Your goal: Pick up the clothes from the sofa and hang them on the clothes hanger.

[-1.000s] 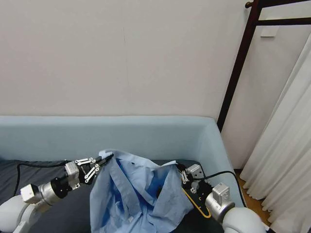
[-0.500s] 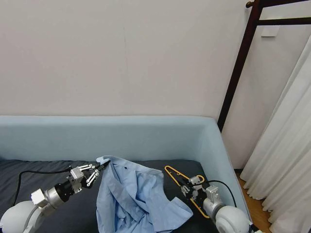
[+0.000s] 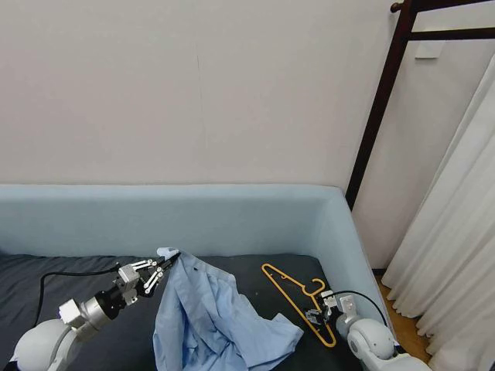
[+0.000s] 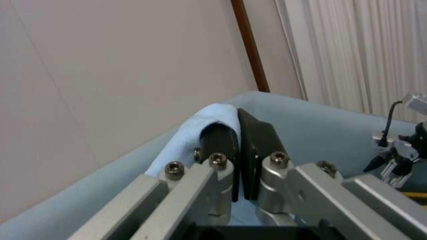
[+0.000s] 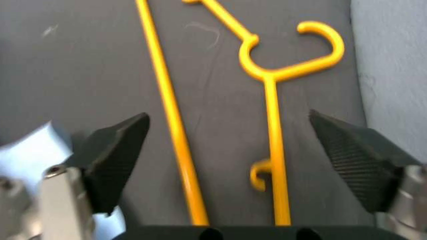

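A light blue shirt (image 3: pixel 213 317) lies crumpled on the sofa's dark seat (image 3: pixel 46 270). My left gripper (image 3: pixel 164 263) is shut on the shirt's collar (image 3: pixel 167 253) and holds it a little above the cushion. In the left wrist view the pads (image 4: pixel 220 137) pinch a fold of blue cloth (image 4: pixel 210 114). A yellow hanger (image 3: pixel 298 297) lies flat on the seat to the right of the shirt. My right gripper (image 3: pixel 317 311) hovers low over the hanger's near end, open and holding nothing. Its fingers (image 5: pixel 117 150) stand wide apart above the hanger (image 5: pixel 267 80).
The sofa's pale blue back (image 3: pixel 232 212) and right arm (image 3: pixel 348 247) wall in the seat. A dark wooden coat stand (image 3: pixel 379 108) rises behind the sofa's right end. White curtains (image 3: pixel 456 255) hang at the far right.
My right gripper has let go of the yellow hanger and drawn back to the lower right. The hanger now lies on the seat, clear of the shirt. The left gripper still grips the collar.
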